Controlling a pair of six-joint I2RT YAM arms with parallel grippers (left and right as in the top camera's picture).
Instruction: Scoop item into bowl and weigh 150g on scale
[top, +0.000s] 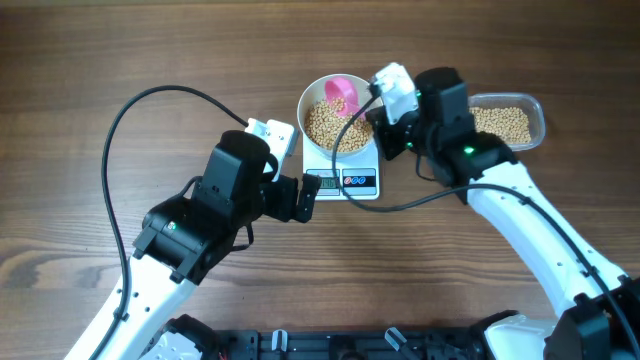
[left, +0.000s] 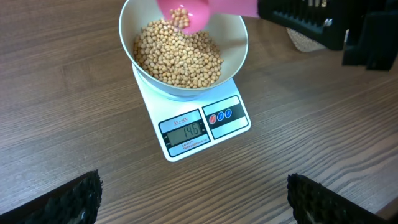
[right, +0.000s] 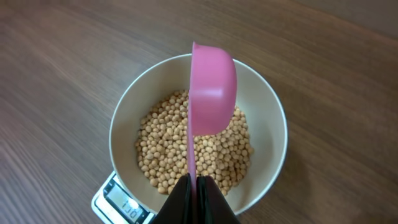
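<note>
The white bowl (top: 304, 106) (left: 127, 28) (right: 273, 115) stands on the scale (top: 345, 184) (left: 208, 127) (right: 118, 202), about half full of tan beans (top: 325, 126) (left: 177, 59) (right: 161, 146). The scale's display (left: 186, 131) reads 145. My right gripper (top: 370, 107) (right: 196, 186) is shut on the handle of a pink scoop (top: 343, 92) (left: 193, 11) (right: 212, 87). The scoop is tipped on its side over the bowl with a few beans in it. My left gripper (top: 308, 198) (left: 193, 202) is open, empty and well above the table just in front of the scale.
A clear plastic tub (top: 508, 122) of the same beans sits to the right of the scale, behind my right arm. Black cables loop from my arms above the wooden table on the left and in front of the scale.
</note>
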